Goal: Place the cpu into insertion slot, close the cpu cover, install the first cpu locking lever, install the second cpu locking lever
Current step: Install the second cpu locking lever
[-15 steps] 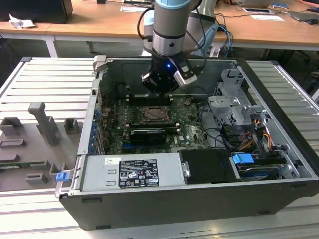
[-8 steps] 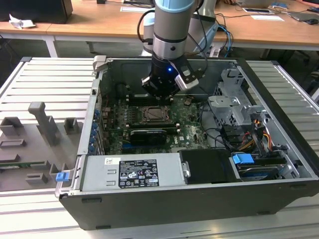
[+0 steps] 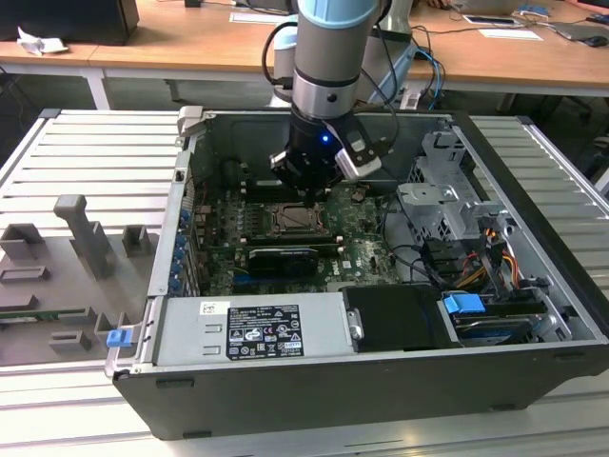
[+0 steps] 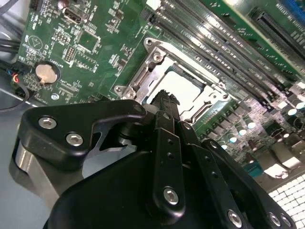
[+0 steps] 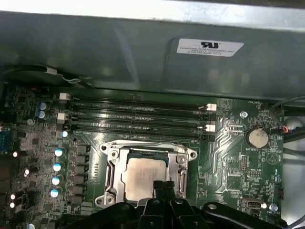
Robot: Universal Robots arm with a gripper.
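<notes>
Item: pale beige-silver square cpu [image 5: 145, 173], seated in the dark silvery-rimmed insertion slot [image 5: 113, 171] mid green motherboard [image 5: 238, 162]; thin silvery cpu cover [image 4: 143, 78] apparently down around it. Black gripper [image 5: 163, 187] hovers at the socket's edge, fingers drawn together, gripping nothing you can confirm. Risk: pressing down off-centre scrapes the chip or bends the frame.

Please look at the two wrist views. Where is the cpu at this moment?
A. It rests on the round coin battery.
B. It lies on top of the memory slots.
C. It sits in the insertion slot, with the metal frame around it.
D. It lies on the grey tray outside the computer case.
C: in both wrist views the pale cpu lies flat inside the insertion slot, and the gripper is just above its edge.
</notes>
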